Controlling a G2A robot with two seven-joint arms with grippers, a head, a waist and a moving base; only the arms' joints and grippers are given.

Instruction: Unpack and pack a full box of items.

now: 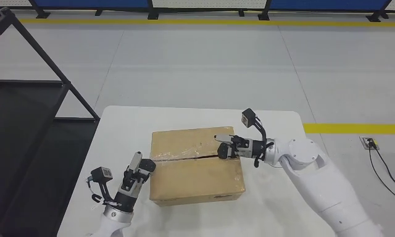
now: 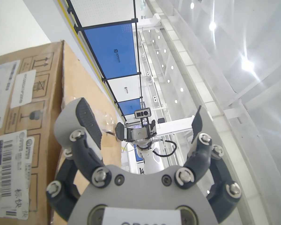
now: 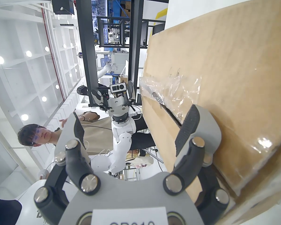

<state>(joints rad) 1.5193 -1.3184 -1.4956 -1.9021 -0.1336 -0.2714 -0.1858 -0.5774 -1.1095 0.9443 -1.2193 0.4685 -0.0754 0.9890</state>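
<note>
A shut brown cardboard box (image 1: 196, 166) lies in the middle of the white table (image 1: 271, 123). Clear tape (image 3: 173, 87) sits wrinkled over the seam (image 1: 185, 155) between its top flaps. My right gripper (image 1: 223, 147) is open at the seam's right end, over the box top (image 3: 224, 71). One of its fingers (image 3: 189, 127) rests by the seam, the other is up in the air above the box top. My left gripper (image 1: 139, 169) is open beside the box's left end, whose labelled side (image 2: 25, 94) is close to one finger (image 2: 89, 122). Across the box top the right gripper (image 2: 131, 134) shows far off.
A black metal rack (image 1: 37, 113) stands off the table's left side. Bare table surface lies behind the box and to its right. A yellow line (image 1: 345, 128) marks the floor beyond the table's right edge.
</note>
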